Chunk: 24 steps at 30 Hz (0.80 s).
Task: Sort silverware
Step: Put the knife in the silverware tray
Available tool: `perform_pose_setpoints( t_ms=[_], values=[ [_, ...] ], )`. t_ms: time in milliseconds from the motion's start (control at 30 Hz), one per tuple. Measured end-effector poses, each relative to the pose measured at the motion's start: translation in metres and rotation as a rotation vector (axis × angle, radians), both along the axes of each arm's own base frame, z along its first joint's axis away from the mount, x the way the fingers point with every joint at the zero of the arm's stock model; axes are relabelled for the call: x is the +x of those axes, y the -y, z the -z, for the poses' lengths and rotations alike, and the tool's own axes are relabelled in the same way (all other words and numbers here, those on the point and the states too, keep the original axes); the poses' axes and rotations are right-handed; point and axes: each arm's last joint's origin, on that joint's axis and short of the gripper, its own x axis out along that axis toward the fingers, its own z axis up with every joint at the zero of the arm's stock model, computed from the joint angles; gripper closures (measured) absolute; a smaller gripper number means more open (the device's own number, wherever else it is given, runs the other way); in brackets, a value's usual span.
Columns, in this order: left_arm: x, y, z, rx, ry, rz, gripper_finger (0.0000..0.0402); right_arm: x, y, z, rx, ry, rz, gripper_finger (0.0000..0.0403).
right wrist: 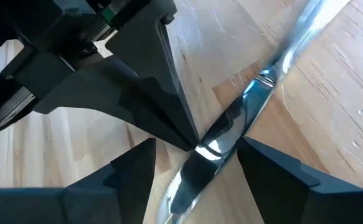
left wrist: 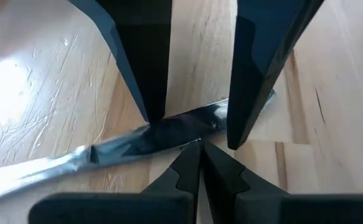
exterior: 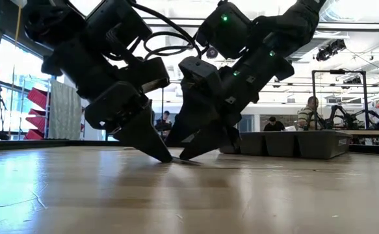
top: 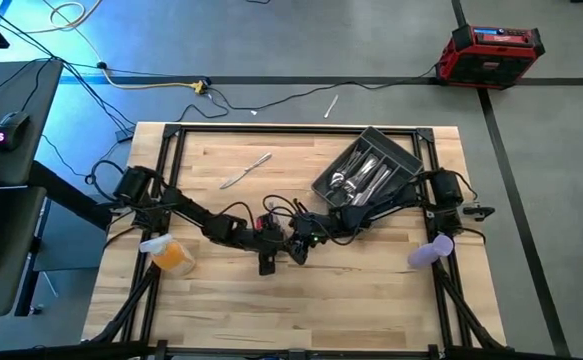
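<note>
Silverware is being sorted one piece at a time, and the piece in hand is a table knife [right wrist: 231, 134] lying flat on the bench [top: 371, 300], near its middle. Going left to right: an orange-tinted object [top: 171, 252] is standing near the bench's left edge, well apart from the work. The left gripper [left wrist: 200, 144] is reaching in with its fingers together, their tips pressing down at the knife's side, seemingly pinning or nudging it. Right against it, the right gripper [right wrist: 197, 155] is coming down with its fingers apart, straddling the knife without closing on it. By my reading, this is the pickup step: the right fingers need to close across the flat blade, which may be hard to get under, so the left tips are likely steadying it.

A second knife [top: 245, 170] is lying toward the far side of the bench, untouched. The grey tray [top: 403, 152], already holding several pieces, is sitting askew at the far right corner. Open bench lies between the grippers and the tray, though the two arms are crowding each other closely. A pale purple object [top: 429, 252] is sitting near the right edge.
</note>
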Motion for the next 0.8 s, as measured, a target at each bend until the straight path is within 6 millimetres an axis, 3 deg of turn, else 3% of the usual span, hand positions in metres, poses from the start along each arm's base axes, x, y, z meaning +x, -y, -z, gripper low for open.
perform_pose_setpoints(
  t_ms=[300,500,800],
  values=[
    [0.001,-0.003,0.0,0.022,0.01,-0.02,0.0402,0.0,-0.009,-0.001,0.002,0.031,-0.064,0.0188],
    [0.002,-0.003,-0.001,0.036,0.032,-0.037,0.0402,-0.003,-0.016,0.001,-0.104,0.019,-0.169,0.0188],
    [0.006,-0.003,-0.004,0.047,0.06,-0.041,0.0402,-0.007,-0.019,0.003,-0.147,-0.018,-0.177,0.0188]
  ],
)
